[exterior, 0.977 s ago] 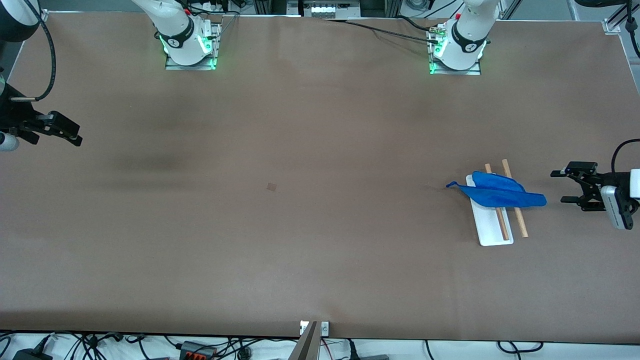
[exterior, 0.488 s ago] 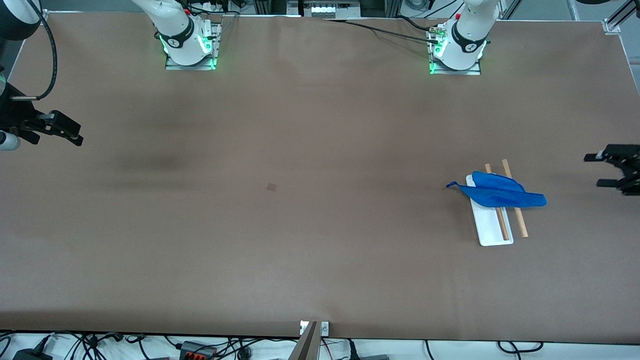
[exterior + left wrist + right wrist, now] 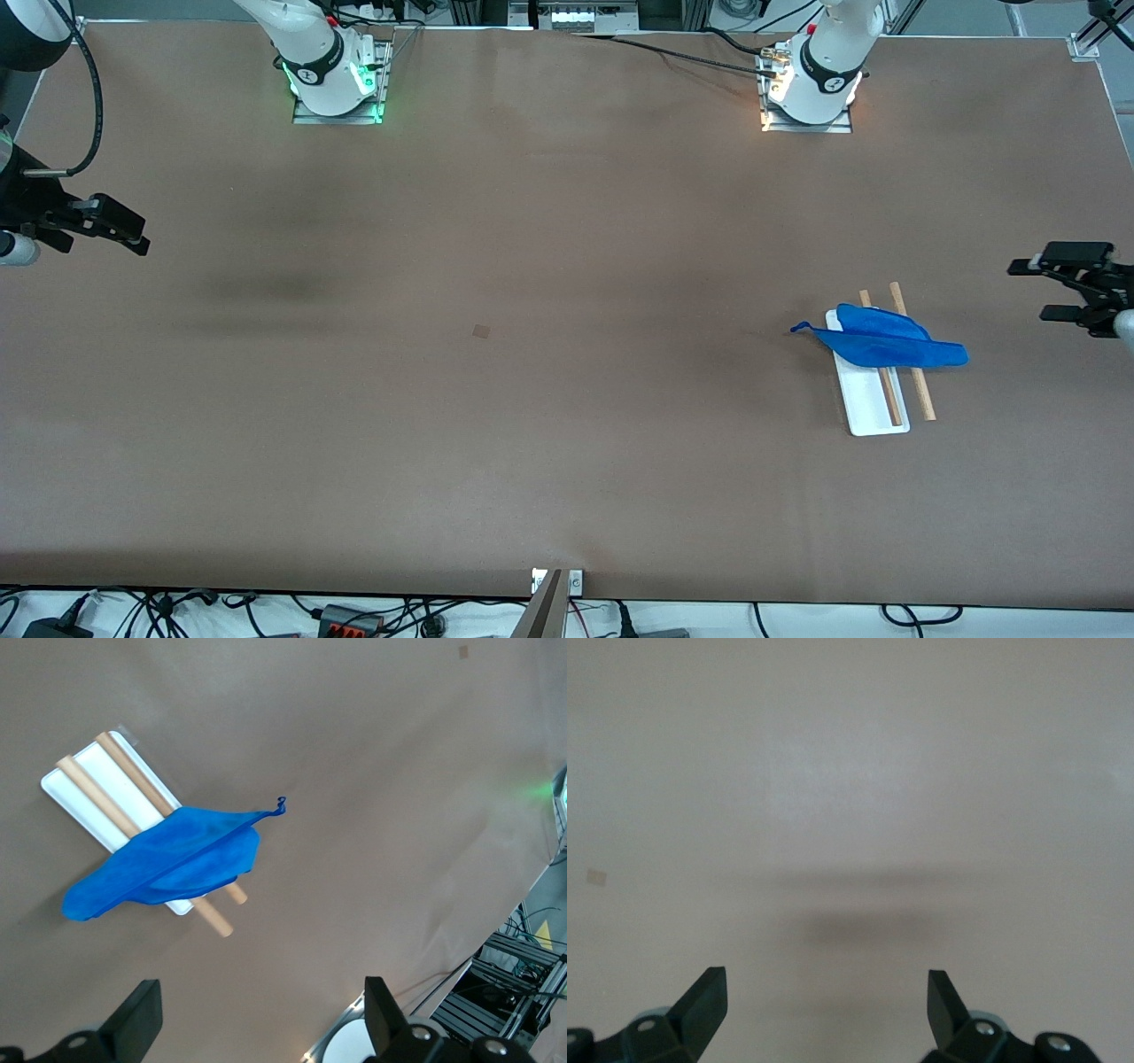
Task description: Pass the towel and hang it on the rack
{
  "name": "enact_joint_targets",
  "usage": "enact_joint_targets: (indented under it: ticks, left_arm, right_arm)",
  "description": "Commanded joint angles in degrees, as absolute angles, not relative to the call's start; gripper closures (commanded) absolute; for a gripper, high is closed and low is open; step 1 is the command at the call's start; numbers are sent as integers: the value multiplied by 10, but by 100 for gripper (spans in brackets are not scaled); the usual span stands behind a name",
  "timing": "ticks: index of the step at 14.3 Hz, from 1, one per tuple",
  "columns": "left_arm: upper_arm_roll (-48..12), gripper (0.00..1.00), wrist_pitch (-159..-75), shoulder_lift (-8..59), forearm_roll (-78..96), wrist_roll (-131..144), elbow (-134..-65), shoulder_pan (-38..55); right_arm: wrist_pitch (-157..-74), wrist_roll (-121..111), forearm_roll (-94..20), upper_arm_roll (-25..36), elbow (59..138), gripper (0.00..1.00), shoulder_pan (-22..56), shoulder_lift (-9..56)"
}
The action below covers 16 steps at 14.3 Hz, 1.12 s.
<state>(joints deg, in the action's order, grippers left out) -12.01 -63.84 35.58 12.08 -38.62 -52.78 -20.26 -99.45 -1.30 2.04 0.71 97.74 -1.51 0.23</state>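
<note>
Brown table [image 3: 532,399] runs bare from the right arm's end, where the right gripper [image 3: 120,232] waits with jaws released and empty over it. Toward the left arm's end stands the rack [image 3: 873,416], and the towel [image 3: 886,344] is draped across both its wooden bars, so the hanging looks done and I judge nothing is left. It is bright blue and soft, bunched into a long fold, its loop tag sticking out at one corner. The left gripper [image 3: 1067,288] hangs near the table's edge, jaws spread, holding nothing.
</note>
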Motion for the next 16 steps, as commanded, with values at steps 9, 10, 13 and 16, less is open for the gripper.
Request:
enact_joint_targets:
  ticks: [9,10,13,16]
  left_arm:
    - [-32,0,-788,107,63,-144,-799,-66]
    - [-12,0,-819,74,62,-141,-844,-50]
    - [10,0,-880,5,10,-19,-913,-28]
    - [8,0,-875,-16,-24,3,-931,-27]
  right_arm:
    - [-974,-12,13,0,973,0,-28,-8]
    - [-973,-12,13,-1,974,0,-26,-8]
    - [-962,-11,13,-3,976,0,-26,-8]
    - [-968,-11,14,-3,975,0,-27,-7]
